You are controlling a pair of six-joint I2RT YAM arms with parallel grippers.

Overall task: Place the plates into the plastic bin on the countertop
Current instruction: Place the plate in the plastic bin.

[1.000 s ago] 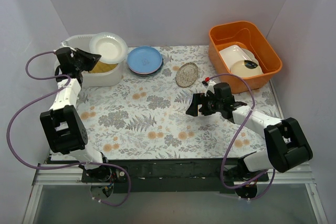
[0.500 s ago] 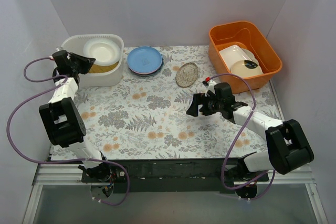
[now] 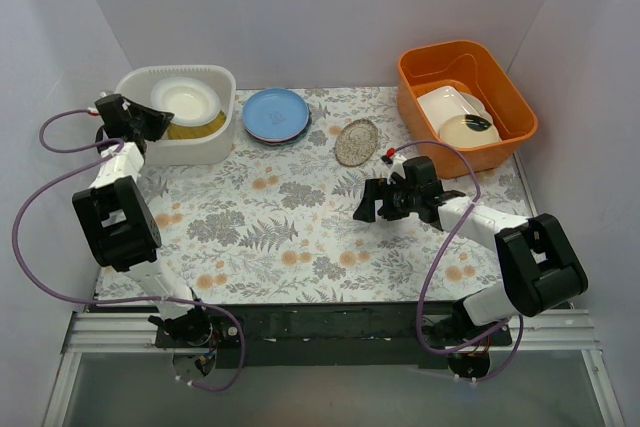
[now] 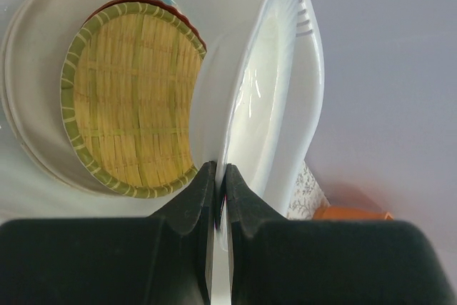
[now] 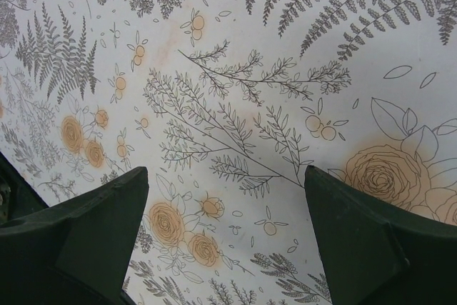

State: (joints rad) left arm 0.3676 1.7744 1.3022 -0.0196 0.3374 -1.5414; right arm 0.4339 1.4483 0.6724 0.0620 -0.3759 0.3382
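Bench: How stood the left gripper (image 4: 221,171)?
Me: I logged it pinched shut on the white plate (image 4: 265,105) at its rim. Plate was tilted, face up, ahead of the jaws, over the plastic bin (image 3: 228,83). Right gripper (image 5: 227,228) gaped wide, empty, countertop (image 5: 250,69) beneath its jaws.

In the translucent plastic bin (image 3: 215,142), a white plate (image 3: 186,100) leans tilted over a flat yellow woven plate (image 3: 195,128). Just right of the bin on the countertop (image 3: 300,217) lies a blue plate (image 3: 275,112), seemingly stacked on another. Farther right lies a small speckled plate (image 3: 356,141).
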